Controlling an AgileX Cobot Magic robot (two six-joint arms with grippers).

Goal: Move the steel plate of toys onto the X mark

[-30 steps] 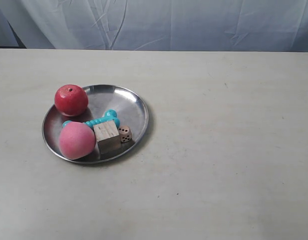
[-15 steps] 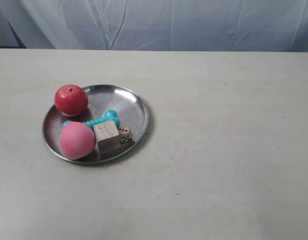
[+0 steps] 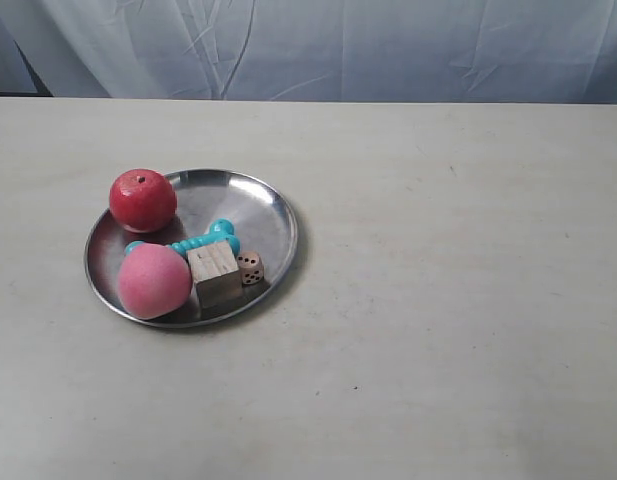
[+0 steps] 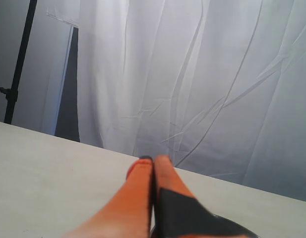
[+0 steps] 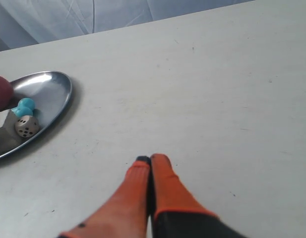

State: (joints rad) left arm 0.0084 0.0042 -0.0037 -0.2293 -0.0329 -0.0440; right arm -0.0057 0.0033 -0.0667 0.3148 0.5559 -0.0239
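Nothing has moved: teal bone (image 3: 203, 240) lies diagonally across the steel plate (image 3: 256, 205), left gripper (image 4: 153, 161) and right gripper (image 5: 150, 159) both closed

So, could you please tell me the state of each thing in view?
steel plate: flat on the table, loaded, ungripped.
red apple: upright in the plate.
pink ball: in the plate.
teal bone toy: lying flat in plate.
wooden cube: flat on one face.
die: beside the cube.
left gripper: shut, empty.
right gripper: shut, empty.
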